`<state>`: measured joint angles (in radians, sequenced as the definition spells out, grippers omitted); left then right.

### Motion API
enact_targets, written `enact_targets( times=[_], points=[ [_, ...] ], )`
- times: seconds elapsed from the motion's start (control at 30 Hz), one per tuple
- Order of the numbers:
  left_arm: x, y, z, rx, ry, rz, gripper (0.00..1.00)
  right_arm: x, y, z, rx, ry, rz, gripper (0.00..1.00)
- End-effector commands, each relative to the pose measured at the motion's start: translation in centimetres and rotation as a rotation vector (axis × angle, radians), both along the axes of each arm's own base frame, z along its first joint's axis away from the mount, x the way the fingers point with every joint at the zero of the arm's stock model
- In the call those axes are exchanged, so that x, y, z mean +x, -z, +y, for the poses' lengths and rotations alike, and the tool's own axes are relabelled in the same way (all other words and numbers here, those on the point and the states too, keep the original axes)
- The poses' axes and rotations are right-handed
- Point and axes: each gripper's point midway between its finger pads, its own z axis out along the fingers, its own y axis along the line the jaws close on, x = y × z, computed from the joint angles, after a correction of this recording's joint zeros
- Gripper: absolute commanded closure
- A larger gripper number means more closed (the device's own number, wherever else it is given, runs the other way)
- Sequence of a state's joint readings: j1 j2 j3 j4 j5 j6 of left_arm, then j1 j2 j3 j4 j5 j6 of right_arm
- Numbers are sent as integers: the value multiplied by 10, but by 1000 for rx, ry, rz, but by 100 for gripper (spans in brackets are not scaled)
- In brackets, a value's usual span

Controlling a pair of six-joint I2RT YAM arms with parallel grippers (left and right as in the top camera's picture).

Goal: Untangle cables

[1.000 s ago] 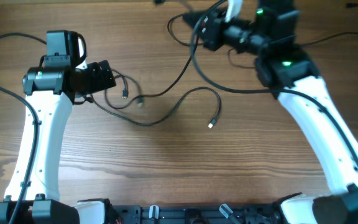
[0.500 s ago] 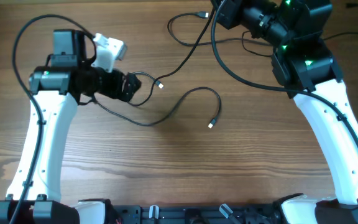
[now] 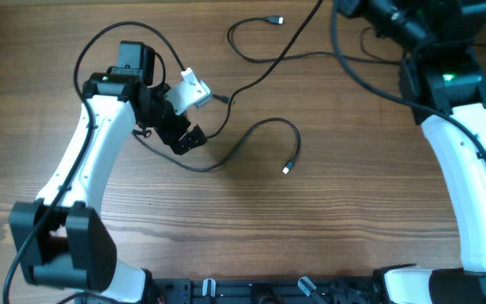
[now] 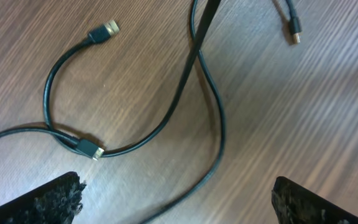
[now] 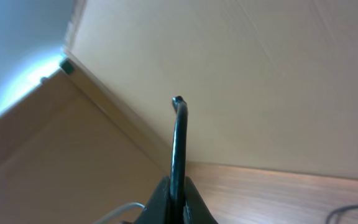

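Note:
Thin black cables lie loosely crossed on the wooden table. One cable [image 3: 297,135] ends in a plug at the centre and curls back under my left gripper [image 3: 188,138]. A second cable [image 3: 264,74] rises from its plug toward the top edge. A third cable [image 3: 234,46] loops at the far side. In the left wrist view, the left gripper [image 4: 182,205] hovers open above crossing cables [image 4: 197,56], with plugs [image 4: 95,150] below it. My right gripper [image 5: 176,186] is shut on a cable [image 5: 178,137] lifted high; it is out of the overhead view.
The white right arm [image 3: 467,169] runs down the right side, with its own thicker black wire [image 3: 369,84] drooping over the table's far right. Bare wood lies along the front half of the table [image 3: 251,236].
My left arm has swung to the right, wrist turned, now over the cable loops. The right arm moved further back and right, drawing its cable upward out of the overhead view.

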<state>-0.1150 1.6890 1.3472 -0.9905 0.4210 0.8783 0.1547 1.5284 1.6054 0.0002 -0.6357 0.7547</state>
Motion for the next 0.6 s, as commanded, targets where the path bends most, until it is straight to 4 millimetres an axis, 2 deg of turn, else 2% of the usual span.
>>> enact_targets(
  times=[0.0,0.2,0.33,0.37,0.57],
  points=[
    [5,26,-15,-3,90,14,0,-21,-30,6,94,-114,-4,96],
    [15,55,-38,-3,145,11,1,-30,-39,12,123,-175,-11,96],
    [20,54,-57,-68,170,-10,5,-30,-39,12,135,-182,5,96],
    [20,52,-60,-92,159,-5,3,-30,-38,12,135,-181,5,96],
    [32,45,-69,-201,-134,121,2,-28,-38,7,134,-167,8,96]
  ],
)
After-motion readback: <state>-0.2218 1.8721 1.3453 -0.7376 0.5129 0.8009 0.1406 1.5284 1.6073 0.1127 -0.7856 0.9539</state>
